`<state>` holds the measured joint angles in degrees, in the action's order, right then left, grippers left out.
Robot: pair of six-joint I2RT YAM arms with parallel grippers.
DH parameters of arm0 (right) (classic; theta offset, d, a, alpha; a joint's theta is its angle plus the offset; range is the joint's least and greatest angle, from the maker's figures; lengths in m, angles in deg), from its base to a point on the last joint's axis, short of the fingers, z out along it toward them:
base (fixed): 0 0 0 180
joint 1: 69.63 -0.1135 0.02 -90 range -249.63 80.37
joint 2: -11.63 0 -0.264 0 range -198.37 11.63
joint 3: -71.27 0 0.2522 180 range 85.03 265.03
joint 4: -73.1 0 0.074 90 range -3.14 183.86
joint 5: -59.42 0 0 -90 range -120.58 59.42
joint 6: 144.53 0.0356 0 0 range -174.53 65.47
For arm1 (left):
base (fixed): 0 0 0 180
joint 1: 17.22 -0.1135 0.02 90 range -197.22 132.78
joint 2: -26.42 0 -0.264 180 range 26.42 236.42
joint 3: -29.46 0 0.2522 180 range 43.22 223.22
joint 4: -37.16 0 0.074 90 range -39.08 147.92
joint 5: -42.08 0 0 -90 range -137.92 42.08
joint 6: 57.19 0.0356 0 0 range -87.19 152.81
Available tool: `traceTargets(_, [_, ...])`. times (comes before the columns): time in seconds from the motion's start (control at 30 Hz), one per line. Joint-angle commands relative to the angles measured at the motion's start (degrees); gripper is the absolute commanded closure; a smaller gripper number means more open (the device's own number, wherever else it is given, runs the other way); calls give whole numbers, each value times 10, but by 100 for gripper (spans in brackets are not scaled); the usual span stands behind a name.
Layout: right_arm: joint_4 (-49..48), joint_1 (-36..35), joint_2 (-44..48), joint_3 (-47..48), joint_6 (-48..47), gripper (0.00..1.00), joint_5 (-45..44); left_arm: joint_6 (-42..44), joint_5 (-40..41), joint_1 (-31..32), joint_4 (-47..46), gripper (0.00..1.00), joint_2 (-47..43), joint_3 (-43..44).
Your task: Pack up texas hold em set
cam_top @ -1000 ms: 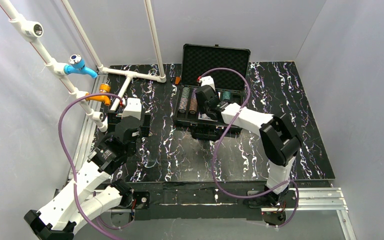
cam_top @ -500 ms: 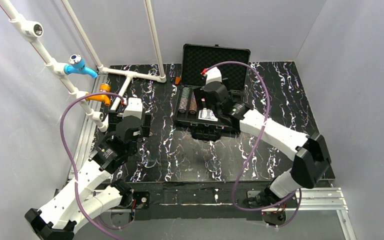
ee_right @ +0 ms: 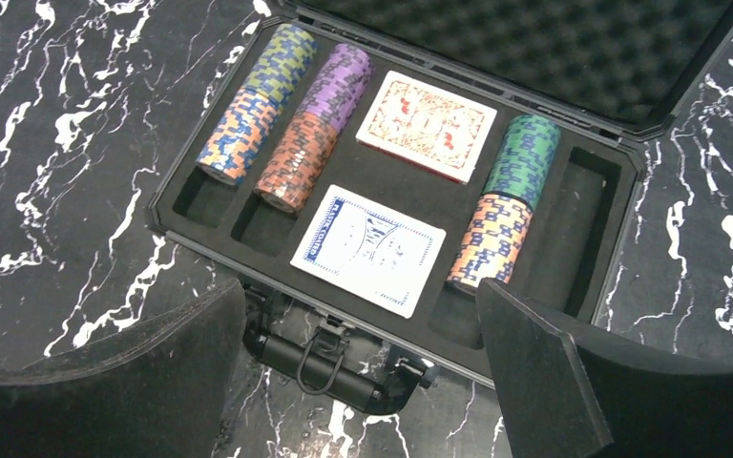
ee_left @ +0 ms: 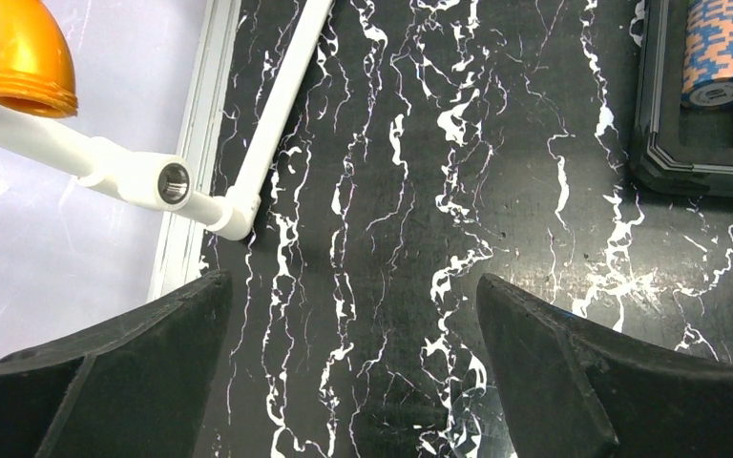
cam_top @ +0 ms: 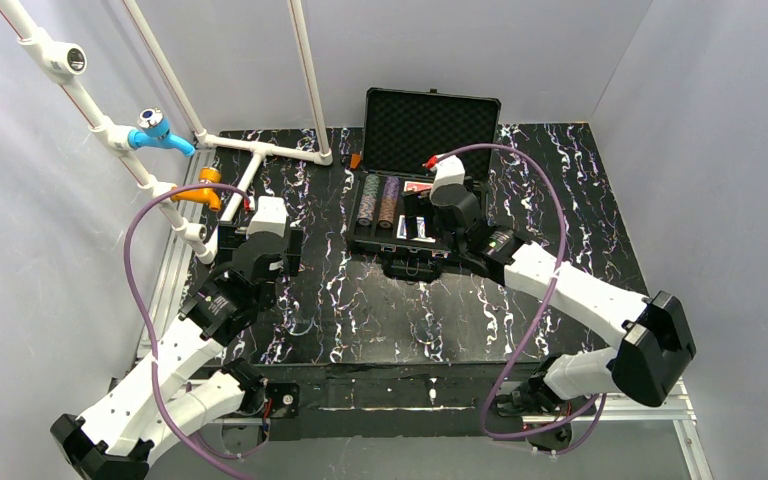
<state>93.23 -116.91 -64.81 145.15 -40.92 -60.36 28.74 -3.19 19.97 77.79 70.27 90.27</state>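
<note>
**Packing the hold 'em set: contents seated, lid up**

1. Table: black, marbled.
2. Briefcase: we find it at the table's far middle. It is open, with its foam lid standing up toward the back wall.
3. Right gripper: jaws wide apart and holding nothing, hanging over the case's near edge above the handle.
4. Left gripper: likewise spread and empty, low over the table well left of the case.
5. Chip rows: two at left and one at right, with the rightmost slot bare.
6. Red-backed deck: lies behind.
7. Blue-backed deck: lies in front, slightly askew.

Risk, as we judge it: swinging the lid down one-handed may shove the unbraced case across the table. Jolted chips could then tip out of their rows. The crooked blue deck could ride proud and keep the lid from latching.
</note>
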Motion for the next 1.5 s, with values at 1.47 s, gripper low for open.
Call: traceTargets(1.47, [76, -2, 101, -120, 132, 2, 155, -426, -299, -76, 128, 5, 188, -103])
